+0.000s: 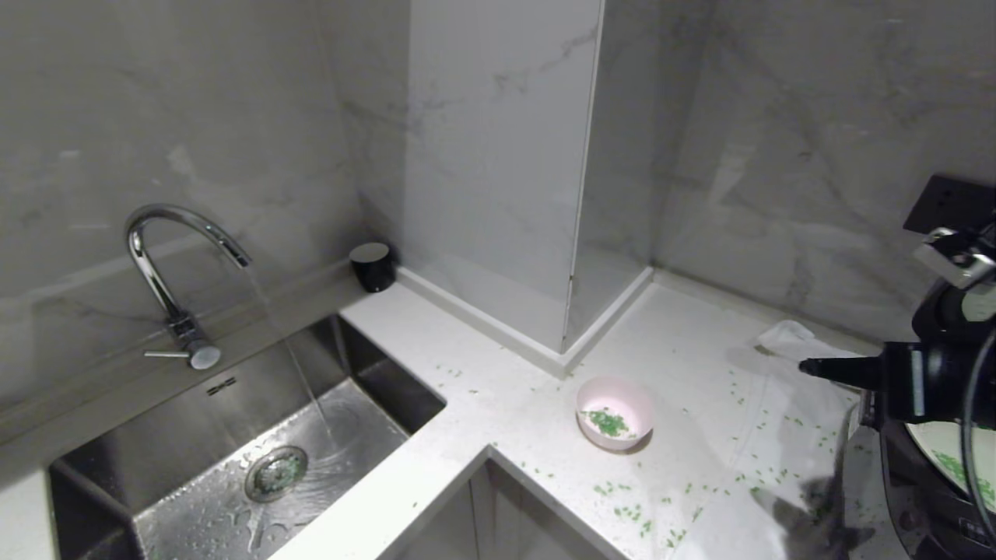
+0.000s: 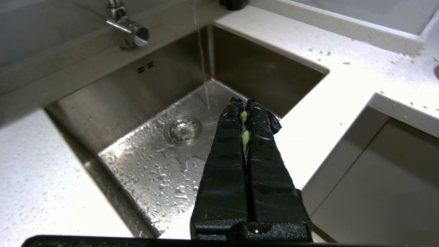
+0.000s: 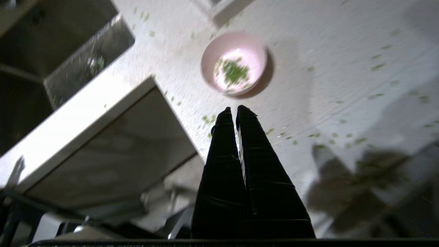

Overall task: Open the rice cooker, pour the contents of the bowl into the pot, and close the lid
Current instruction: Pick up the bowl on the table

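The right gripper (image 3: pixel 233 110) has its 2 black fingers (image 3: pixel 252 144) clenched together on nothing, tips pointing toward the bowl (image 3: pixel 234 61) from over the counter edge. In the head view it reaches in from the right margin, above the countertop (image 1: pixel 700 365) and just beside the rice cooker (image 1: pixel 926 498), whose pot (image 1: pixel 953 455) shows a pale lining with green bits in it at the frame's edge. The left gripper (image 2: pixel 242 103) is also pressed shut, with a few green bits (image 2: pixel 245 137) stuck between its fingers; it points toward the sink (image 2: pixel 154 151) from in front, where a thin stream runs from the faucet (image 1: pixel 167 264). The pink bowl sits upright on the counter near the inner corner, well apart from the cooker, with a small heap of the contents of the bowl (image 1: pixel 608 422) inside. More green bits lie scattered across the counter around it.
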Controlling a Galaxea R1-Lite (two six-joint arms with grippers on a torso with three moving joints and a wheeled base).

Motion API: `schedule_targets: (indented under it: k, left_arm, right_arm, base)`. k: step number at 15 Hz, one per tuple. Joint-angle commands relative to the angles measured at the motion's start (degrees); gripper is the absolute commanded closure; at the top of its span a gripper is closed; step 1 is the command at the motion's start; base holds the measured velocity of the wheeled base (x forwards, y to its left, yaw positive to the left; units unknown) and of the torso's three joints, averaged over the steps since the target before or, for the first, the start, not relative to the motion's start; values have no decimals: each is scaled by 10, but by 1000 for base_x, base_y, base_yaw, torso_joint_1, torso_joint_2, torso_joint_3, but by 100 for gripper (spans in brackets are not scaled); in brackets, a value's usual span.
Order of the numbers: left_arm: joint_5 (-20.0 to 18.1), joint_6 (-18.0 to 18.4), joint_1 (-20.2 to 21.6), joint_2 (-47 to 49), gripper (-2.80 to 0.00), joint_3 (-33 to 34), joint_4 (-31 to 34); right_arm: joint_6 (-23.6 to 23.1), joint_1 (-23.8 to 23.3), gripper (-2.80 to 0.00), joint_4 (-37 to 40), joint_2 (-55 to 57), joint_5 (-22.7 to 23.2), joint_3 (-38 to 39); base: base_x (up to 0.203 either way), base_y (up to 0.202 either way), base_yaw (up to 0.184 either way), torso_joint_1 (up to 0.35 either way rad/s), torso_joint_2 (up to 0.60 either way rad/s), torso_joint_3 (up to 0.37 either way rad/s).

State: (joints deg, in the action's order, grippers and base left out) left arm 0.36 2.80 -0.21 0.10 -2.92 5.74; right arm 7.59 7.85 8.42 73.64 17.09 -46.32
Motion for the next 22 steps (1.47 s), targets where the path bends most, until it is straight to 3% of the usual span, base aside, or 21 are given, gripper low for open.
schedule_targets:
  k: [1,4,7,9,10,16,22]
  left_arm:
    - [0,-1,0,-2,0,6,1]
    - [0,-4,0,-2,0,6,1]
    - [0,-4,0,-2,0,6,1]
    - [0,-4,0,-2,0,6,1]
    - [0,-4,0,-2,0,6,1]
    - [2,-14,0,-2,0,6,1]
    - [3,-19,0,-2,0,5,1]
  right_arm:
    - [7,69,0,29,144,4,-51]
    - [29,148,0,44,217,1,-75]
    - [37,182,0,46,273,-5,-103]
    - [41,198,0,45,309,-37,-113]
    - [40,202,-280,42,329,-49,-116]
    - [37,209,-280,-36,460,-103,-142]
    - [37,215,-280,-46,551,-138,-247]
  base:
    - [0,0,0,0,0,0]
    - [0,0,0,0,0,0]
    - [0,0,0,0,0,0]
    - [0,0,0,0,0,0]
    - [0,0,0,0,0,0]
    - [0,0,0,0,0,0]
    - [0,0,0,0,0,0]
